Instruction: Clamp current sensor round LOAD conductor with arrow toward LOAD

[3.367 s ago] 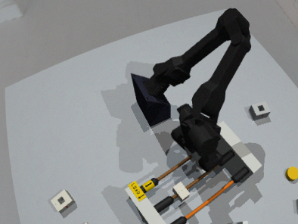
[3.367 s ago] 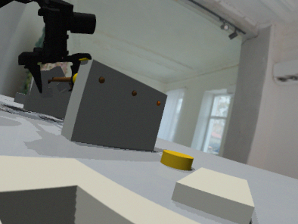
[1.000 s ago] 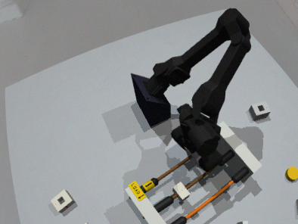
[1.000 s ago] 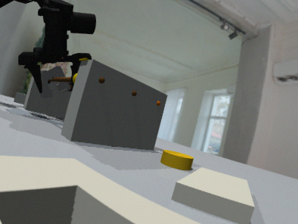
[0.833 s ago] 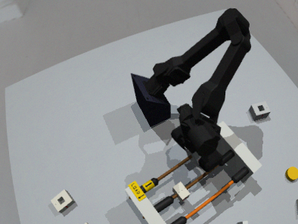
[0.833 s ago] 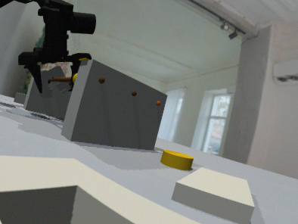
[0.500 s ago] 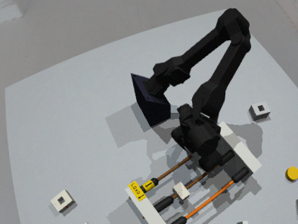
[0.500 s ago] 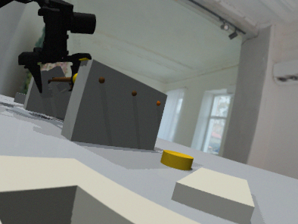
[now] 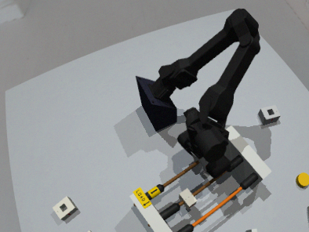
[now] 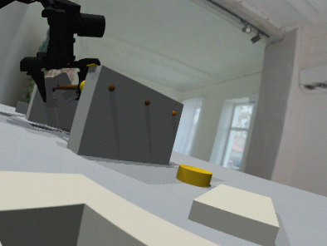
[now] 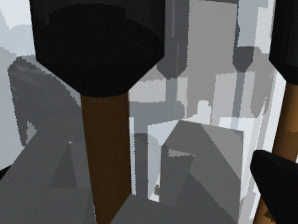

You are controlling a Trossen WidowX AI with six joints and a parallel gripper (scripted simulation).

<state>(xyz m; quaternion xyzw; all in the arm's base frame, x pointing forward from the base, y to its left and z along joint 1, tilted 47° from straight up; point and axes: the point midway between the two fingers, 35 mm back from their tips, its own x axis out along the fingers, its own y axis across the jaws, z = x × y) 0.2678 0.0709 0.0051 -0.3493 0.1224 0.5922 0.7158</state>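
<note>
Three conductors run between two white brackets. The left brown conductor (image 9: 178, 175) carries a yellow arrow sleeve (image 9: 154, 191) beside the yellow LOAD label (image 9: 143, 197). A cream block (image 9: 187, 197) sits on the middle brown conductor. A white square block with a dark hole (image 9: 64, 207) stands on the table at the front left, and a similar one (image 9: 270, 114) at the right. My gripper (image 10: 58, 89) is open with the grey sensor between its fingers, low over the conductors' far ends. In the wrist view a black sleeve (image 11: 100, 36) and its brown conductor (image 11: 109, 156) fill the left side.
A dark blue wedge-shaped box (image 9: 157, 103) stands beside my arm. A yellow puck (image 9: 303, 179) lies at the right edge; it also shows in the exterior view (image 10: 194, 174). The orange conductor (image 9: 219, 205) is the rightmost. The far bracket (image 9: 251, 153) is under my arm.
</note>
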